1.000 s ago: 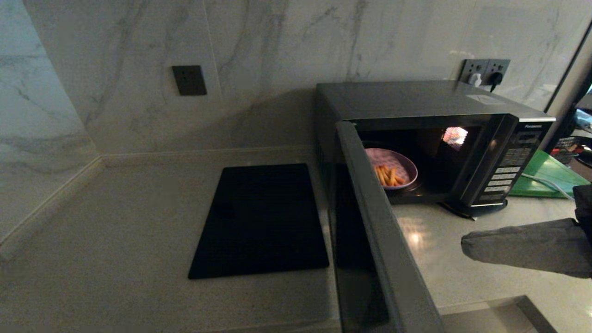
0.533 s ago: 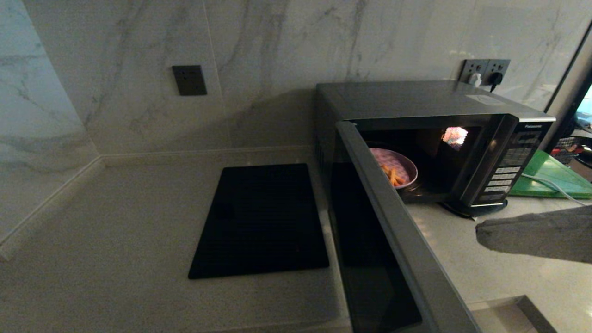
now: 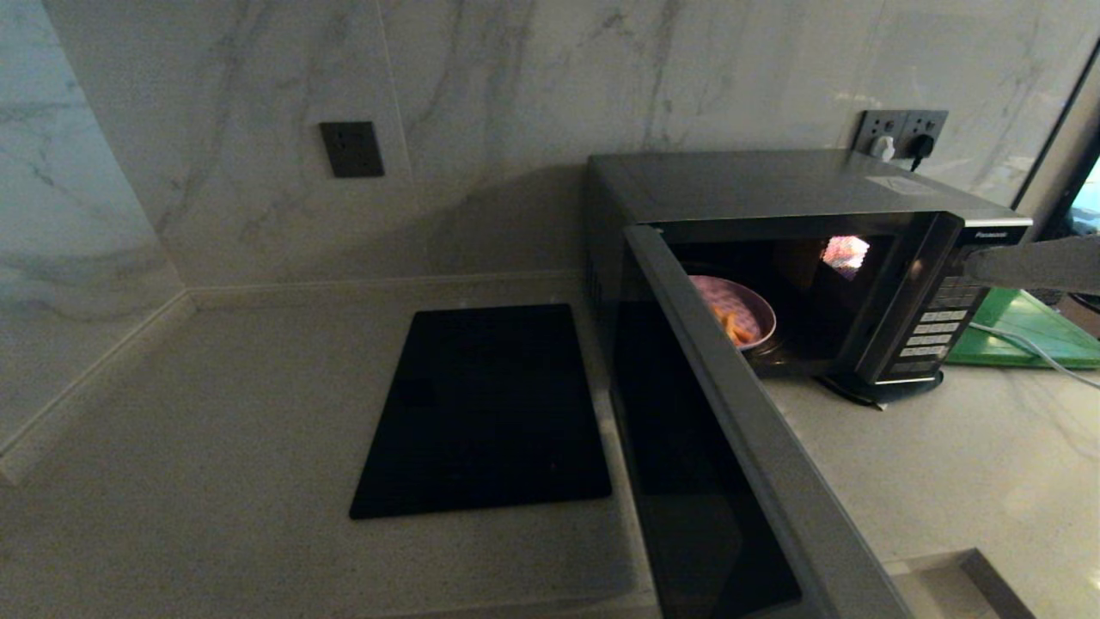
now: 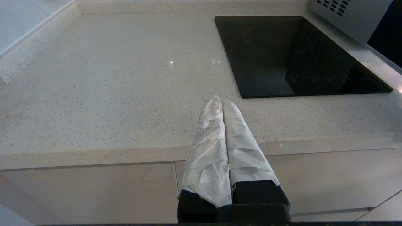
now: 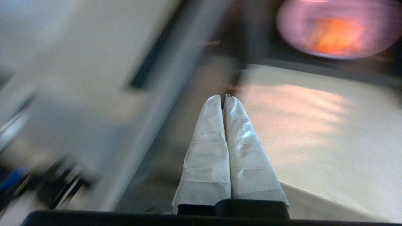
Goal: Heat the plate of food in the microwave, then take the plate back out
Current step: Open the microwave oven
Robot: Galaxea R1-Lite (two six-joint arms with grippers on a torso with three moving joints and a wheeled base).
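The dark grey microwave (image 3: 773, 185) stands at the back right of the counter with its door (image 3: 739, 447) swung out toward me and its cavity lit. Inside sits the pale lilac plate (image 3: 758, 311) with orange-tan food sticks (image 3: 732, 325), its left part hidden by the door; the right wrist view shows the plate (image 5: 336, 31) blurred. My right gripper (image 3: 975, 265) (image 5: 223, 97) is shut and empty, held in the air in front of the top of the button panel (image 3: 941, 322). My left gripper (image 4: 220, 100) is shut and empty, over the counter's front edge, out of the head view.
A flat black slab (image 3: 490, 413) (image 4: 298, 53) lies on the counter left of the microwave. A green board (image 3: 1031, 331) with a white cable (image 3: 1023, 348) lies to the microwave's right. Wall sockets (image 3: 902, 129) sit behind it. Marble walls close the back and left.
My right gripper has risen from low over the counter at the right up to the button panel's top. The door's free edge has swung rightward, covering more of the plate.
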